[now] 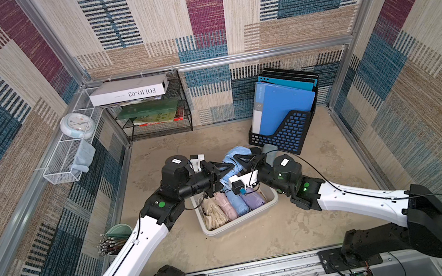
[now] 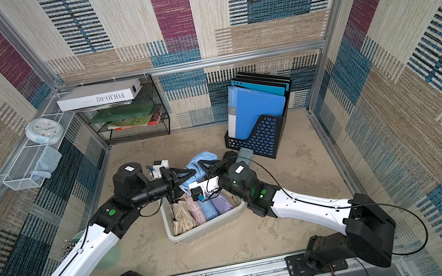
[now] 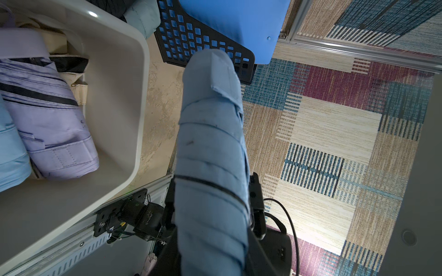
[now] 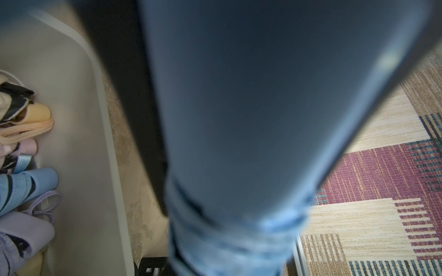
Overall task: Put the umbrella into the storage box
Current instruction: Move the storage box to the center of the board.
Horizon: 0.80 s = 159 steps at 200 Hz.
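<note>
Between the left fingers [image 1: 223, 168] and the right fingers [image 1: 244, 161]: the umbrella [image 1: 235, 153], lying crosswise. Just before and below the fingers, on the worktop [image 1: 324, 173]: the storage box [image 1: 242, 222], with four folded umbrellas [image 1: 238, 206] side by side in it. Behind and right of the fingers: the file holder [image 1: 285, 134], with a spare umbrella [image 1: 271, 148] touching its front. Far behind-left: the wire rack [image 1: 158, 130]. Well left and before the fingers: the pen cup [image 1: 121, 229].

Left arm [image 1: 129, 249] stretched forward, wrist turned inward | left gripper [image 1: 229, 168] clamped on umbrella [image 1: 235, 153] | right arm [image 1: 358, 198] stretched forward, wrist turned inward | right gripper [image 1: 239, 159] closed on same umbrella, fingertips almost meeting the left's
</note>
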### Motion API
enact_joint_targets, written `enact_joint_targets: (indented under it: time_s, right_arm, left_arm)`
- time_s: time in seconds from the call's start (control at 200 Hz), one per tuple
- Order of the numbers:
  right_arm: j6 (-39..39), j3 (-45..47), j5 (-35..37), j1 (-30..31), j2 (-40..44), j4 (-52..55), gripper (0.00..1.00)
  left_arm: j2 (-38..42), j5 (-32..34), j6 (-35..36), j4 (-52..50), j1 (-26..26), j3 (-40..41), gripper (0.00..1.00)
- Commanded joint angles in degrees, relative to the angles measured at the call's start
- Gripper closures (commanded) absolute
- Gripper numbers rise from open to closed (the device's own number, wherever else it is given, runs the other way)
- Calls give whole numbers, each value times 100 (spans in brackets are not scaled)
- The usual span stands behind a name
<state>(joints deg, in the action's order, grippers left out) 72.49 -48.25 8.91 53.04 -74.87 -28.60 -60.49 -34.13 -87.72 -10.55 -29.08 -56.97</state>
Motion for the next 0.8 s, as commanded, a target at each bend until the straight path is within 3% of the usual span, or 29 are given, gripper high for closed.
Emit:
enact_joint_targets:
  time_s: [0.0, 0.045, 0.085, 0.21, 0.421, 0.516, 0.661, 0.791]
  right_arm:
    - [-392, 20, -29, 14, 97, -43, 83]
    - [-595, 41, -13, 22, 175, 126, 86]
    - [-844, 52, -1, 38, 265, 327, 88]
    - [-1803, 112, -40, 71, 595, 1058, 91]
    - [-3900, -7, -345, 76, 1151, 2701, 92]
    - [-5284, -466, -616, 79, 1171, 3640, 91]
    - [-7032, -1415, -691, 78, 748, 5094, 93]
    - [-7820, -2375, -358, 75, 32, 6466, 95]
  left_arm:
    - [49, -109, -28, 350, -7, -16, 58]
    - [70, -17, 16, 360, -1, -31, 38]
    - [87, 44, 71, 343, 3, -57, 25]
    - [183, 626, 388, -58, 72, -217, 1]
    - [663, 2154, 1039, -1458, 209, -370, 1]
    - [829, 2690, 1469, -2039, 221, -459, 1]
    - [920, 3274, 2479, -3154, 219, -638, 1]
    - [967, 3653, 3201, -3943, 219, -552, 2]
